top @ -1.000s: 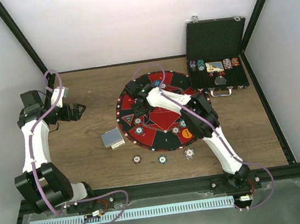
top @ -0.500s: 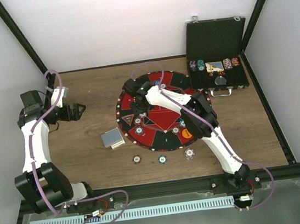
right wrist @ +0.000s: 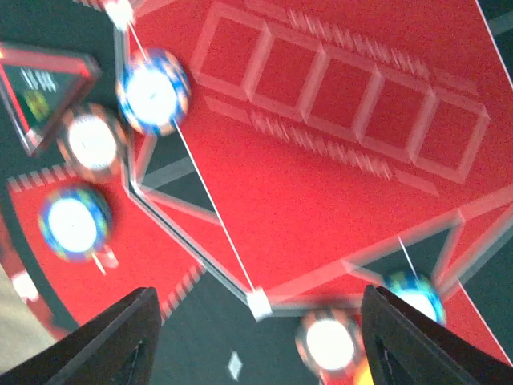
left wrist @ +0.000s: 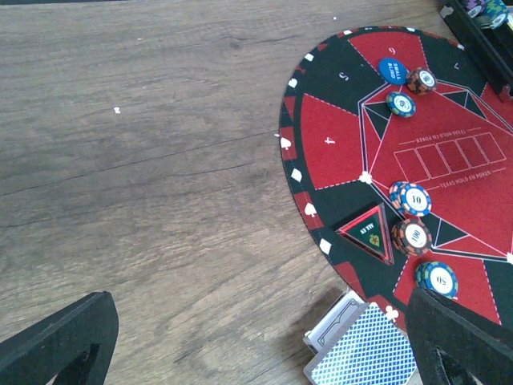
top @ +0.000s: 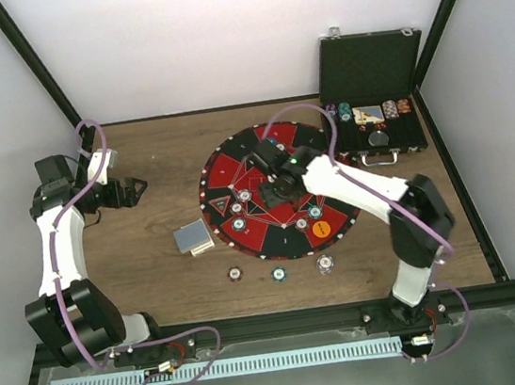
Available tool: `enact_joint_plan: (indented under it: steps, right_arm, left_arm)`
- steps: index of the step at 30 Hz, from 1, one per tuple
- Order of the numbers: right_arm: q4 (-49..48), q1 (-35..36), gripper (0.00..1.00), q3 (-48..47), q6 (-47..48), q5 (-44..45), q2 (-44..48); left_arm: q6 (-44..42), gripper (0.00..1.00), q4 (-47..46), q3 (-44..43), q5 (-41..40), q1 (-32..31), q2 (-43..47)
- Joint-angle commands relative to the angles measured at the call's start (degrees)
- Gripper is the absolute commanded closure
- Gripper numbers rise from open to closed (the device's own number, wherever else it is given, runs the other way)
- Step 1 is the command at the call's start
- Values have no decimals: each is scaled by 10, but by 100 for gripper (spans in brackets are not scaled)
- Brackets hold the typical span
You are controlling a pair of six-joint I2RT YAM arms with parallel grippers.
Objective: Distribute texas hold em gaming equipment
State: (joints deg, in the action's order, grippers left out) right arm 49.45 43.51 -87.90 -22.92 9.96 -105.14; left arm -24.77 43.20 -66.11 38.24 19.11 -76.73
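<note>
Seen from above: round red-and-black mat (top: 234, 158) at the middle of a wooden worktop (top: 162, 262), poker gear spread on and around it. Just off the mat's left edge, flat on the worktop, a deck of cards (top: 192, 236), patterned backs up. In the left wrist view, the same deck with its long axis slanting from lower left to upper right, a couple of cards slid out of line beside it. Black triangular marker (left wrist: 369, 234) flat on the mat near the deck, one corner aimed outward at the mat's rim. Striped chips (left wrist: 414, 198) lying singly close to the marker. Blue button (left wrist: 393, 70) farther round the rim. Orange button (top: 320, 229) on the mat's near right part.

Only in the overhead view: the whole of the open black case (top: 369, 68) at the far right with stacked chips in its tray, and three loose chips (top: 279, 273) in a row on bare worktop just off the mat's near edge. Only in the left wrist view: numbers printed on the chip faces. Right wrist view blurred, close over the mat's centre, with five outlined card boxes in a row and chips as bright smears.

Left arm's fingers (left wrist: 64, 337) spread wide, holding nothing, over bare worktop well left of the mat. Right arm's fingers (right wrist: 112, 345) also spread and empty, above the mat's middle.
</note>
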Motion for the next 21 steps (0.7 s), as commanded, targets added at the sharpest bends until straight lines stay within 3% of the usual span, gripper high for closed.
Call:
enact_joint_plan:
  steps: [1,10,21]
  right_arm:
    - [16,15,27,144,-65,21,119]
    - [42,62,20,357,-192,-15,295]
    - [12,105,26,428,-234,-45,304]
  left_arm:
    - [-12,0,-1,-3,15,3,10]
    - [-12,0,-2,1,16,3,11]
    - [-10,0,-1,-2,15,3,10]
